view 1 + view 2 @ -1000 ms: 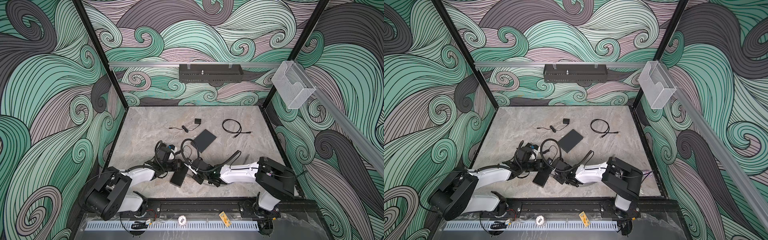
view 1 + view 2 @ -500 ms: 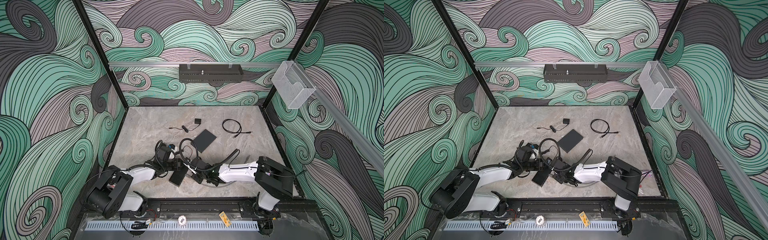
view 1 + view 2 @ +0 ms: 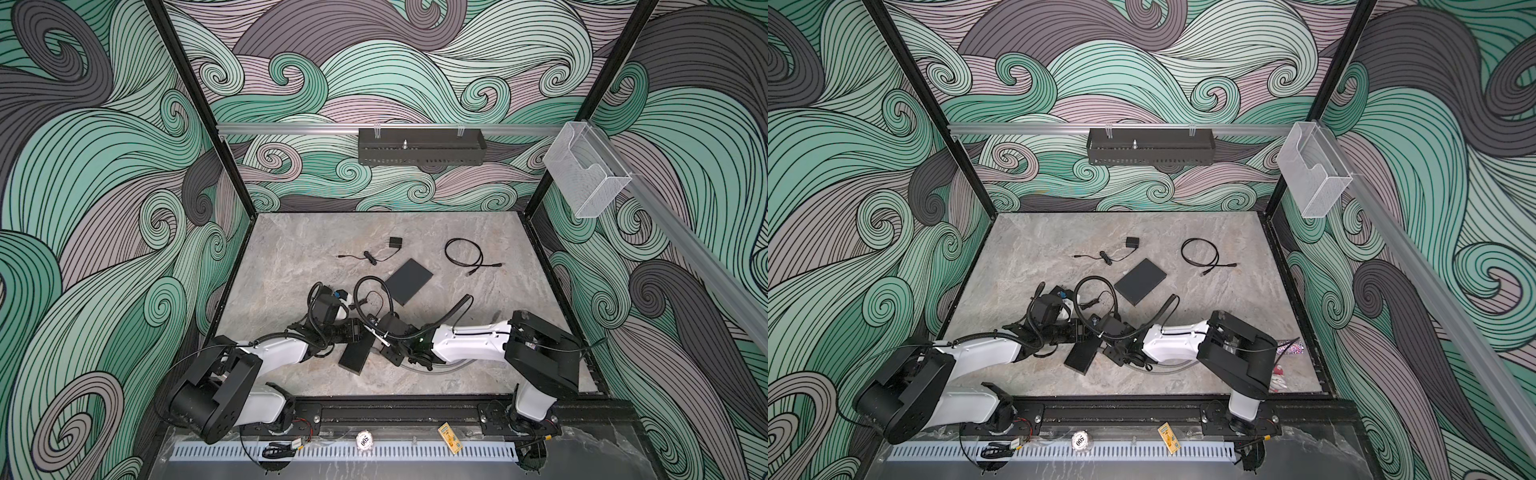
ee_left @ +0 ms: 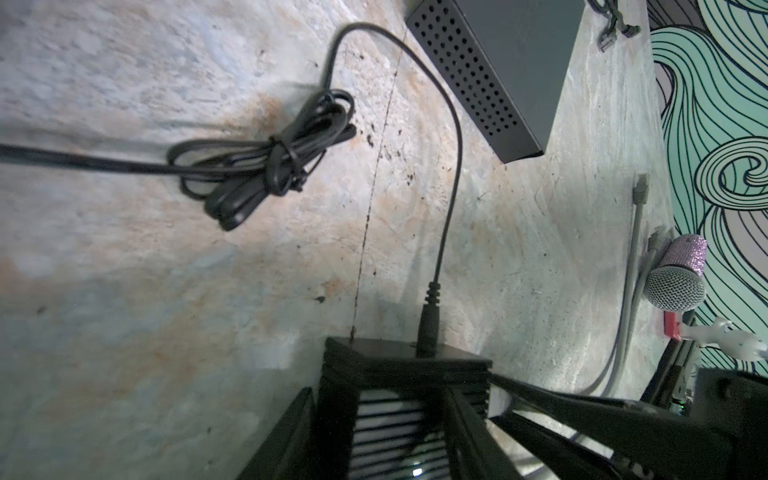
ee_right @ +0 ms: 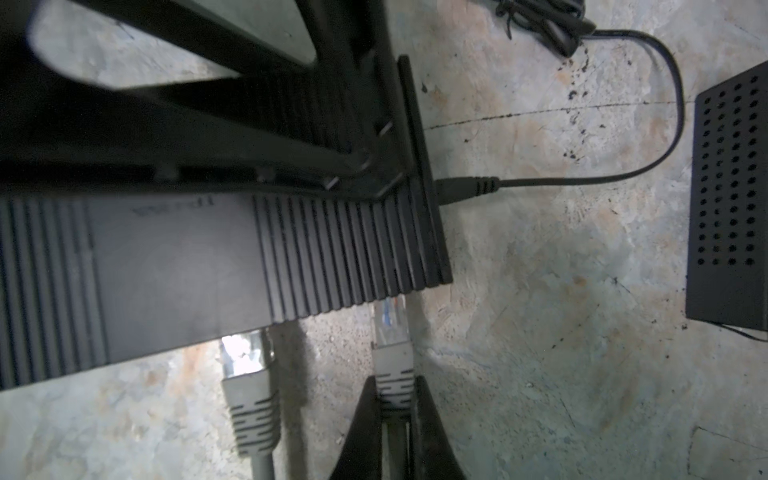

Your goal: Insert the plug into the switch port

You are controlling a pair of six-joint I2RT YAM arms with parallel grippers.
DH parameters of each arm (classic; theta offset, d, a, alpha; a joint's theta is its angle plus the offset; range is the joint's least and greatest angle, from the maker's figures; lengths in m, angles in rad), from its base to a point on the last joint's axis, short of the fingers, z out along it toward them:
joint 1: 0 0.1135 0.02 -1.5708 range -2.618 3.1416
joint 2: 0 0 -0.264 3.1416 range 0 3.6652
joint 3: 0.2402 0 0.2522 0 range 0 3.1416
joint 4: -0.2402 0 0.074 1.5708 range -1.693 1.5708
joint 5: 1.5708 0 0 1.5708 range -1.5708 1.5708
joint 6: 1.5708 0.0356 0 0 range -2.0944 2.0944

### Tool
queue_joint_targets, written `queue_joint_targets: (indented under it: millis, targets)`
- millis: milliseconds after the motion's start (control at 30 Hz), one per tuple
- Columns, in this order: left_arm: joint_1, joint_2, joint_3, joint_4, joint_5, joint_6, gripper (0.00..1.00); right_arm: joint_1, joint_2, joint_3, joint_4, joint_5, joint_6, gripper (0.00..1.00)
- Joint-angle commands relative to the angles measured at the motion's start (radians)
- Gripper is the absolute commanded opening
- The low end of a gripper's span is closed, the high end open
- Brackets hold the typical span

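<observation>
The switch (image 3: 355,353) (image 3: 1081,356) is a black ribbed box near the table's front middle. My left gripper (image 4: 378,392) (image 3: 352,332) is half open at the switch (image 4: 399,365), one finger on each side. A black power cord (image 4: 430,320) is plugged into its end. My right gripper (image 5: 395,384) (image 3: 384,338) is shut on the grey plug (image 5: 392,361). The plug's clear tip (image 5: 388,311) meets the long edge of the switch (image 5: 187,266); how far it goes in is hidden. A second grey plug (image 5: 249,399) sits at the same edge beside it.
A flat black box with a perforated side (image 3: 408,280) (image 4: 498,62) lies just behind the grippers. Further back lie a coiled black cable (image 3: 463,255) and a small adapter (image 3: 395,242). A glittery microphone (image 4: 677,278) rests by the right wall.
My right arm has edged left toward the switch with the plug in it. The left gripper and switch have hardly shifted.
</observation>
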Motion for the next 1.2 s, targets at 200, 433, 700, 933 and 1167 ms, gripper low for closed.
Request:
queue_joint_targets:
  millis: [200, 433, 700, 933, 1167]
  targets:
    - [-0.030, 0.009, -0.024, -0.035, 0.136, -0.047, 0.49, 0.006, 0.006, 0.070, 0.137, -0.043, -0.038, 0.00]
    - [-0.038, 0.005, -0.027, -0.026, 0.134, -0.063, 0.49, 0.004, 0.003, 0.096, 0.133, -0.033, -0.052, 0.00]
    - [-0.042, -0.001, -0.034, -0.021, 0.131, -0.072, 0.48, 0.004, 0.021, 0.125, 0.124, -0.027, -0.058, 0.00]
    - [-0.048, 0.005, -0.035, -0.005, 0.134, -0.081, 0.48, -0.001, 0.032, 0.130, 0.132, -0.036, -0.061, 0.00]
    - [-0.061, 0.021, -0.049, 0.031, 0.134, -0.102, 0.47, -0.007, 0.042, 0.144, 0.137, -0.033, -0.069, 0.00]
